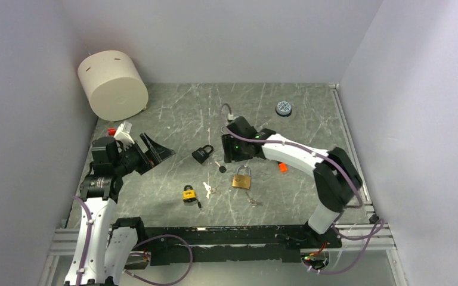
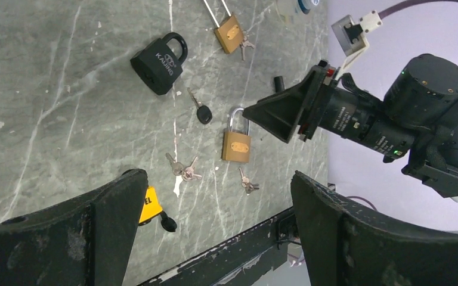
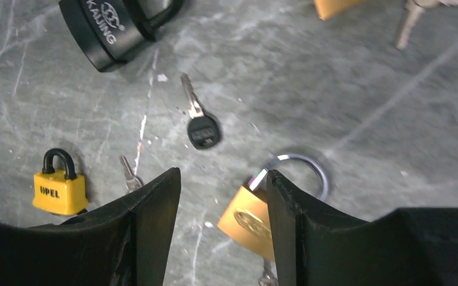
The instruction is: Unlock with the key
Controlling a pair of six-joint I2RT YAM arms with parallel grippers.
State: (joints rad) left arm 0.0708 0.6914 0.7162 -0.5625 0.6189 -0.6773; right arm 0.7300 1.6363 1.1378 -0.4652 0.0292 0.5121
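On the grey bench (image 1: 173, 119) the biggest risk, as I judge it, is at the right gripper (image 3: 222, 174). Its fingers stand apart with the brass padlock in view between them, and it lies partly under the finger on the picture's right side. If the fingers come down and close here, they could catch this padlock's shackle and not the key. The left gripper (image 2: 219, 174) hangs above the bench with its fingers wide apart and holds nothing, so no lock is steadied. A free lock may slide or turn when a key is pushed into it. With four padlocks and several keys on the bench, a wrong pair is also possible. My guess is that the black padlock (image 3: 110, 27) belongs with the black-headed key (image 3: 200, 122). This key is thin and lies flat, so the fingers may slip off it or flick it away.

In the right wrist view the black-headed key lies ahead of the gap between the fingers, apart from both tips, its blade pointing toward the black padlock. The yellow padlock (image 3: 61, 187) is beside the finger on the picture's left, and a silver key (image 3: 130, 173) shows just at that finger's edge.
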